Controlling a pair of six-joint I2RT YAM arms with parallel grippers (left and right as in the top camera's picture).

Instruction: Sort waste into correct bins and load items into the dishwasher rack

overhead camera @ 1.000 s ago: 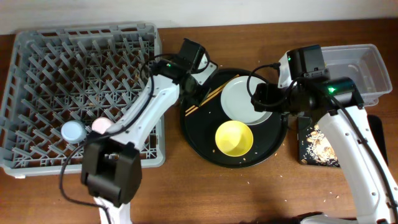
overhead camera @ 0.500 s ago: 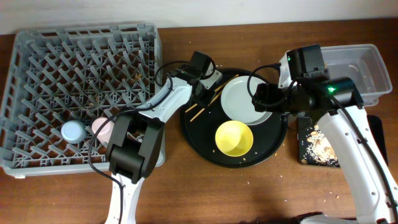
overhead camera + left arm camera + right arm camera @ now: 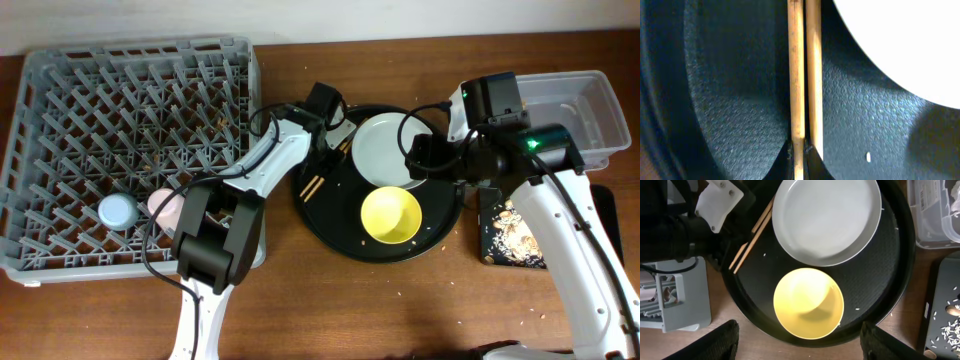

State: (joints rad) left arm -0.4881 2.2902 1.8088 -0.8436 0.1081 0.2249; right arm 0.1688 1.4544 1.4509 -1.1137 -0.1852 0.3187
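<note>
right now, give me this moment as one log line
left gripper shut on one chopstick | right gripper open over round black tray | plate, yellow bowl on tray | pink cup, blue cup in rack

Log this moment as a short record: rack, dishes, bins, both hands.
rack: blue cup and pink cup inside
round black tray: holds plate, yellow bowl, chopsticks
left hand: shut on one chopstick
right hand: open, empty, above the round black tray
clear tub: far right
shallow black tray: tan scraps in it
</note>
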